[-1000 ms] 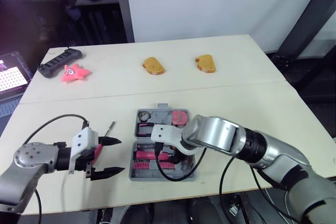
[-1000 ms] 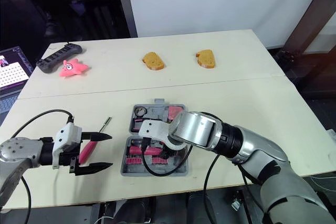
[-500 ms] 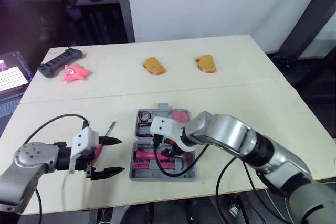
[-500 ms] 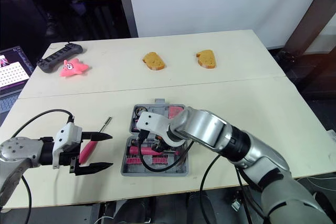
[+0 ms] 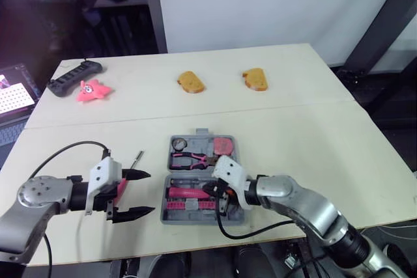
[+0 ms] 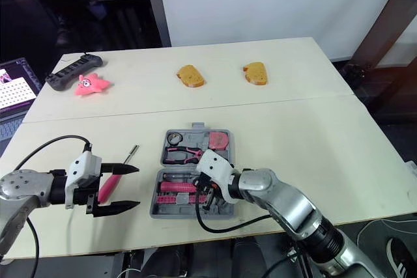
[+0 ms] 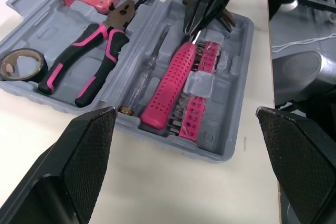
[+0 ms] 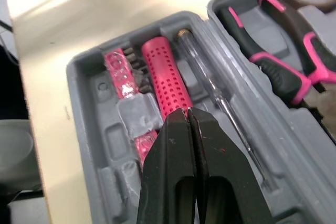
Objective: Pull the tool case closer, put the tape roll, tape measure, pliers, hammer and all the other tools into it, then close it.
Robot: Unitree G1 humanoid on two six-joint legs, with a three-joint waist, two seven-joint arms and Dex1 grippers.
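The grey tool case (image 5: 234, 213) lies open at the table's front middle. Its far half holds the tape roll (image 5: 179, 144), red tape measure (image 5: 223, 144) and pink-handled pliers (image 5: 193, 158). The near half holds a pink-handled tool (image 5: 184, 192), a clear tester screwdriver (image 7: 142, 80) and a bit strip. My right gripper (image 5: 214, 192) hovers shut and empty over that pink handle (image 8: 167, 85). Left of the case, my left gripper (image 5: 135, 194) stands open just above a pink screwdriver (image 6: 109, 187) lying on the table.
Two pieces of bread (image 5: 190, 81) (image 5: 255, 79) lie on the far table. A pink star toy (image 5: 92, 90) and a black controller (image 5: 73, 77) sit at the far left. A laptop (image 5: 12, 99) shows past the left edge.
My right arm has drawn back from across the case toward the front right, uncovering the pliers, and its gripper has closed. The left arm has not moved.
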